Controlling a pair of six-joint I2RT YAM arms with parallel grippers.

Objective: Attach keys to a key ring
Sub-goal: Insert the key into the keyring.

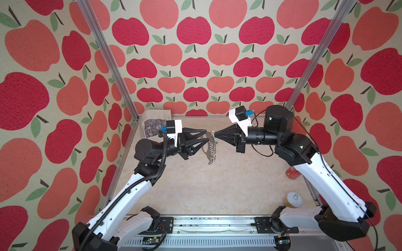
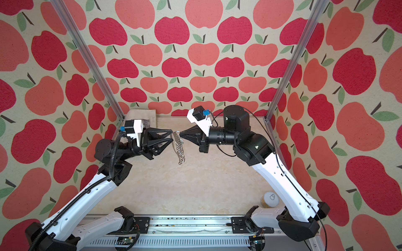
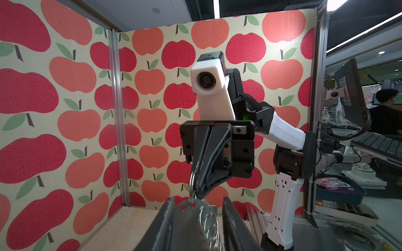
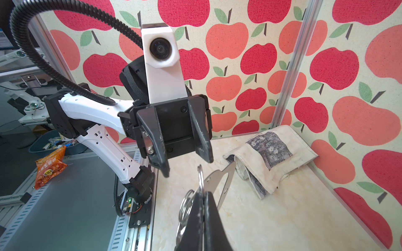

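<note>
Now my right gripper (image 1: 215, 135) has its two fingers pressed together on the upper end of the key ring (image 1: 210, 150). It pinches there where the first wire ring meets the corner of the flat plate, and the right wrist view shows no gap between the pads. From this pinch the key ring hangs in the air above the table (image 1: 217, 191), with its row of small wire rings on the side toward my right arm. My left gripper (image 1: 206, 135) faces it from the opposite side with the fingers spread. The plate stands between them, and the left wrist view shows free space on both sides of it. The key itself I cannot make out in any view. A folded cloth (image 1: 155, 121) lies in the far corner. A red can (image 1: 292, 172) and a can with a white lid (image 1: 292, 200) are on the table near my right arm.
</note>
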